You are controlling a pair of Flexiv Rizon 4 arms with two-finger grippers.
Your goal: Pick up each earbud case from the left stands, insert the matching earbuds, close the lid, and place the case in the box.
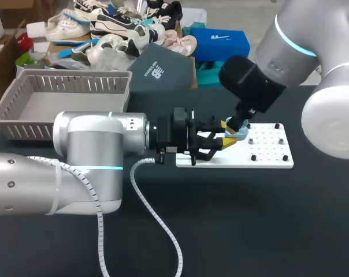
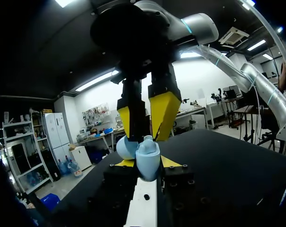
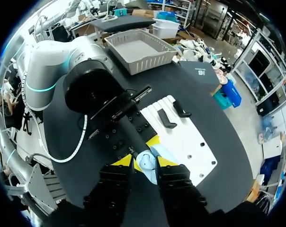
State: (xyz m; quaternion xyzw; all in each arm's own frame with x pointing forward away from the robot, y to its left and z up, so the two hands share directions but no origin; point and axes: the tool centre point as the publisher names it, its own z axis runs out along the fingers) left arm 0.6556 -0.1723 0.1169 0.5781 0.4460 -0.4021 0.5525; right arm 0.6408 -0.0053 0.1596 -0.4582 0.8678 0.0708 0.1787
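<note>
Left gripper [image 1: 227, 133] is clamped on the pale blue case [image 2: 147, 158], one yellow tip on each side, holding it well above the white plate [image 1: 273, 157]. The case pokes out ahead of those fingers with its long axis standing roughly upright, so its top end points straight at the right gripper [image 2: 145, 135]. That one comes down from above and sits right on top of the case. Can't tell whether it's actually pinching it or just touching. The case shows two rounded lobes, so I'd guess the lid's open. Anything going in has to drop along that upright axis, and the right arm is the one lined up for it.
</note>
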